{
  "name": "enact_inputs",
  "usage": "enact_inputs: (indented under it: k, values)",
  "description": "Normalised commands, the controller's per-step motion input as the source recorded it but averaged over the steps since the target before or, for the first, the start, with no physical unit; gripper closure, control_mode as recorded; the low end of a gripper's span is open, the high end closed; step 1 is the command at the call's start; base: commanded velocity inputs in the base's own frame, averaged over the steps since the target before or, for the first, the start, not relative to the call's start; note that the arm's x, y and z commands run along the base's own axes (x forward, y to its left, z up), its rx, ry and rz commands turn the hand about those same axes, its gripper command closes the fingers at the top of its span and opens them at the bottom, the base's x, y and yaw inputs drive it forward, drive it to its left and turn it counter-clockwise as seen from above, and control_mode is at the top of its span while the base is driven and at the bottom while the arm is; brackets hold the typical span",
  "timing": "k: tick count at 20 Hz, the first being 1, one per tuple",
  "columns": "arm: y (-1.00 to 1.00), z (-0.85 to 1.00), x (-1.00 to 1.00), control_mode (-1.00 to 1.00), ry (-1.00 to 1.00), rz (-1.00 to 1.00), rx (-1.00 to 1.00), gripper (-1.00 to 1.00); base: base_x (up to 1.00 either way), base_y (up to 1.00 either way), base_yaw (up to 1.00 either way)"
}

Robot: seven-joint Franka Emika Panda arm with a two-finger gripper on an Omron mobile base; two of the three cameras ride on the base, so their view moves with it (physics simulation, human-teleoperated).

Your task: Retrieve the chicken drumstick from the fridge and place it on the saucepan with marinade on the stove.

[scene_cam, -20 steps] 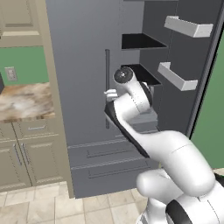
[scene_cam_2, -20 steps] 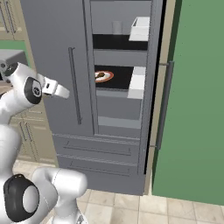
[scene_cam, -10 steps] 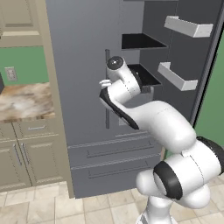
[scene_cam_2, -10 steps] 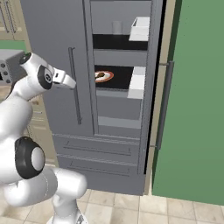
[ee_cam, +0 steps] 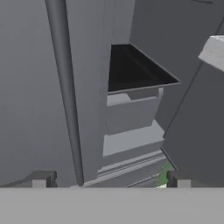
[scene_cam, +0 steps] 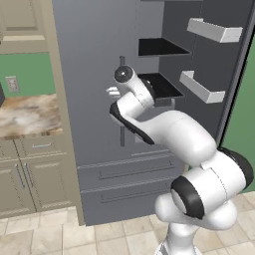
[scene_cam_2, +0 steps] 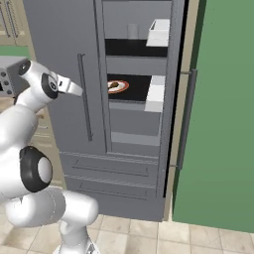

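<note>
- Grey and tall, the fridge [scene_cam_2: 64,30] stood with its right door [scene_cam: 226,74] swung open and its left door shut, dark shelves showing inside.
- White, the robot's arm [scene_cam: 164,129] reached up in front of the closed left door, beside its long bar handle [scene_cam_2: 85,96].
- Spread wide, the gripper [ee_cam: 111,179] held nothing and pointed at the edge of the shut door.
- Small and brown, the chicken drumstick [scene_cam_2: 114,86] lay on a round plate [scene_cam_2: 122,88] on the middle shelf, well apart from the gripper.
</note>
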Motion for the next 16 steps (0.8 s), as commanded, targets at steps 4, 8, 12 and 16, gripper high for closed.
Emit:
enact_inputs:
  k: [4,8,12,16]
  values:
    - [0.00,-0.09,0.00,-1.00,-0.17,0.00,0.13,-1.00,0.00,0.00,0.00]
    - [0.00,0.00,0.00,-1.00,-0.03,0.05,0.12,-1.00,0.00,0.00,0.00]
    - [0.00,0.00,0.09,-1.00,0.05,0.10,0.03,-1.00,0.00,0.00,0.00]
    - [0.00,0.00,0.32,-1.00,0.11,0.11,0.00,-1.00,0.00,0.00,0.00]
